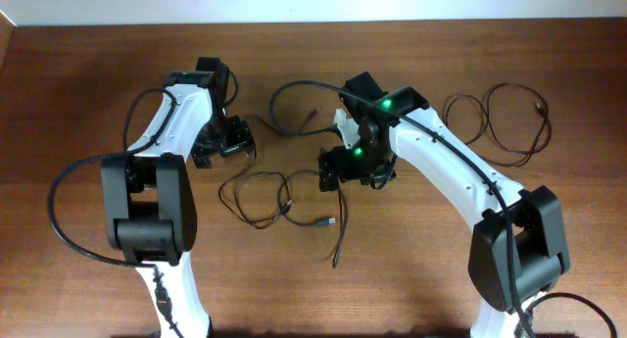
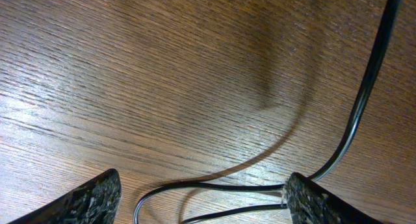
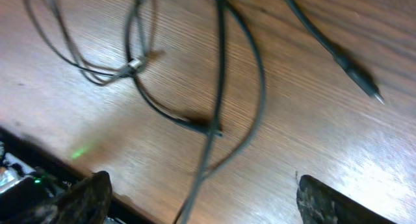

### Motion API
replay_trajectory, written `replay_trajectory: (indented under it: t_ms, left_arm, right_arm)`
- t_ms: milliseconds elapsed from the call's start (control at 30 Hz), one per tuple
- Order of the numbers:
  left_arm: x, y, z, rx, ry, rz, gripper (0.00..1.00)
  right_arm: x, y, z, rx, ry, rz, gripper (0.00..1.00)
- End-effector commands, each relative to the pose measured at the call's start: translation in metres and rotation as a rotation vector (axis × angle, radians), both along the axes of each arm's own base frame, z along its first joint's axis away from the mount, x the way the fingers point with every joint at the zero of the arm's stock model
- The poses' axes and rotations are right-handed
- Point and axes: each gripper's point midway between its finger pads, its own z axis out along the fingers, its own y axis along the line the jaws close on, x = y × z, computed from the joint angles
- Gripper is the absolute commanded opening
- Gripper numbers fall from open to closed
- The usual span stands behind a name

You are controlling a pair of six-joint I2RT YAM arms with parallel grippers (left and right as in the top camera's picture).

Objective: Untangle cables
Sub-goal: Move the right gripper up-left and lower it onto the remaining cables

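Top-down overhead; wrist views close over cables (image 3: 218, 68)

Wood table (image 1: 78, 73) w/ thin black cables (image 1: 287, 203) looped mid-table, 1 more cable loop (image 1: 488, 118) far right.

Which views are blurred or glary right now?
Overhead: sharp and evenly lit, with only soft shadows on the table. Left wrist: crisp wood grain, cable in focus, its soft shadow alongside. Right wrist: cables smeared and soft, bright glare on the wood at lower right, green glint at lower left.
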Motion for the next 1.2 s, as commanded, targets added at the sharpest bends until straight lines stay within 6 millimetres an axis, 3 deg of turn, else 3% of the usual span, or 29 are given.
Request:
replay_trajectory:
  t_ms: [0,67,100,167,200,333,433,600,733,800,867,1000,1167]
  left_arm:
    - [-0.001,-0.003,-0.002,-0.01,0.002,0.013,0.82]
    - [0.0,-0.004,-0.002,-0.01,0.0,0.011,0.86]
    - [0.0,-0.004,-0.002,-0.01,0.0,0.011,0.86]
    - [0.0,-0.004,-0.002,-0.01,0.0,0.011,0.87]
    - [0.0,-0.004,-0.002,-0.01,0.0,0.011,0.87]
    - [0.0,-0.004,-0.002,-0.01,0.0,0.011,0.87]
    - [0.0,-0.004,-0.002,-0.01,0.0,0.011,0.88]
    - [0.0,-0.004,-0.002,-0.01,0.0,0.011,0.91]
    - [0.0,-0.004,-0.002,-0.01,0.0,0.011,0.91]
    - [0.0,-0.004,-0.002,-0.01,0.0,0.011,0.92]
    - [0.0,-0.004,-0.002,-0.01,0.0,0.011,0.92]
    - [0.0,-0.004,-0.002,-0.01,0.0,0.011,0.92]
    - [0.0,-0.004,-0.002,-0.01,0.0,0.011,0.92]
  right_arm:
    - [0.006,-0.007,0.003,-0.051,-0.055,0.003,0.95]
    - [0.012,-0.008,0.002,-0.064,-0.083,-0.002,0.95]
    - [0.016,-0.006,0.003,-0.056,-0.093,-0.021,0.84]
    - [0.024,0.004,0.005,-0.019,-0.112,-0.063,0.19]
    - [0.027,0.012,0.007,0.001,-0.129,-0.074,0.04]
    - [0.024,0.032,0.005,-0.008,-0.188,-0.031,0.04]
    - [0.033,0.024,-0.006,-0.126,-0.259,-0.077,0.05]
    - [0.075,0.013,-0.006,-0.163,-0.413,-0.146,0.04]
    - [0.089,-0.01,-0.007,-0.171,-0.394,-0.266,0.04]
    - [0.082,-0.019,-0.014,-0.175,-0.33,-0.327,0.04]
    - [0.066,-0.01,-0.02,-0.131,-0.25,-0.301,0.07]
    - [0.025,0.029,-0.023,-0.01,-0.104,-0.206,0.08]
    - [-0.011,0.063,-0.025,-0.022,-0.113,-0.057,0.09]
